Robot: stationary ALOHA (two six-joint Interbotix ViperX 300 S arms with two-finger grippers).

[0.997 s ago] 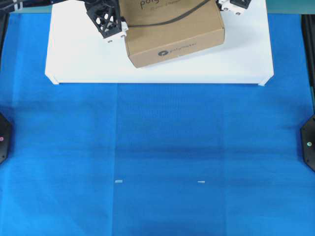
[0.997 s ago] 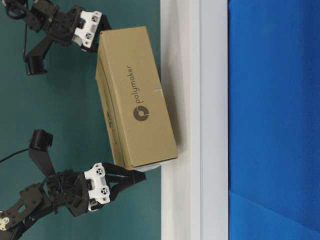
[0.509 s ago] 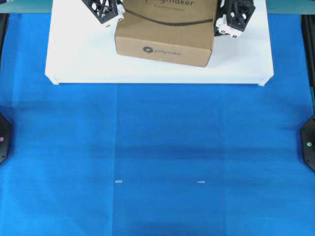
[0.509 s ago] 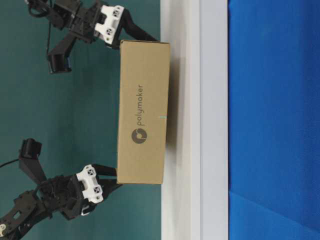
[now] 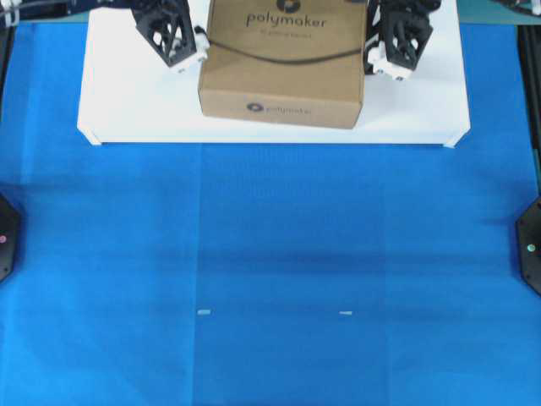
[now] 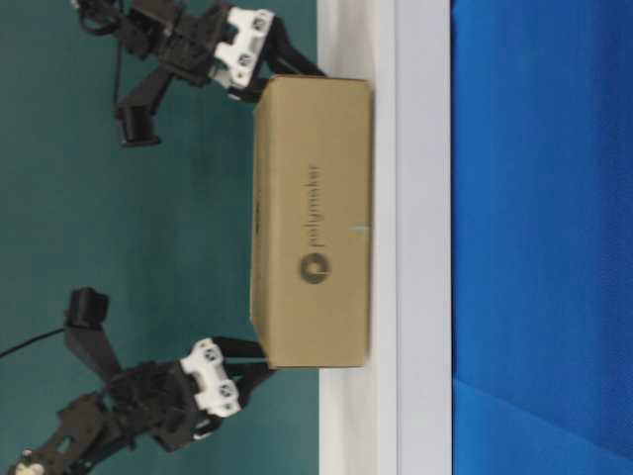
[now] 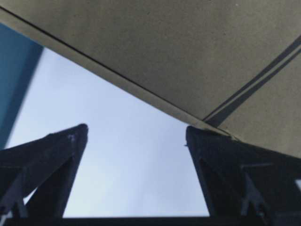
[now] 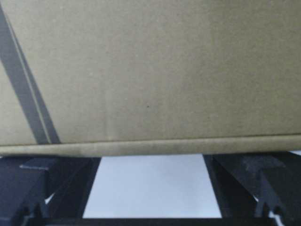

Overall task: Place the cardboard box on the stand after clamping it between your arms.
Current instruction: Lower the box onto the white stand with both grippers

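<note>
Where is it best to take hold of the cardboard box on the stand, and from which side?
Probably by its two opposite side walls, one arm from each side: the cardboard box looks too wide for one gripper and lies flat on the stand.

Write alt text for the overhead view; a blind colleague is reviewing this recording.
A flat brown cardboard box printed "polymaker" sits on a wide, low white stand at the top of a blue cloth. The black lattice left gripper and right gripper, both open, flank the box's sides.
</note>
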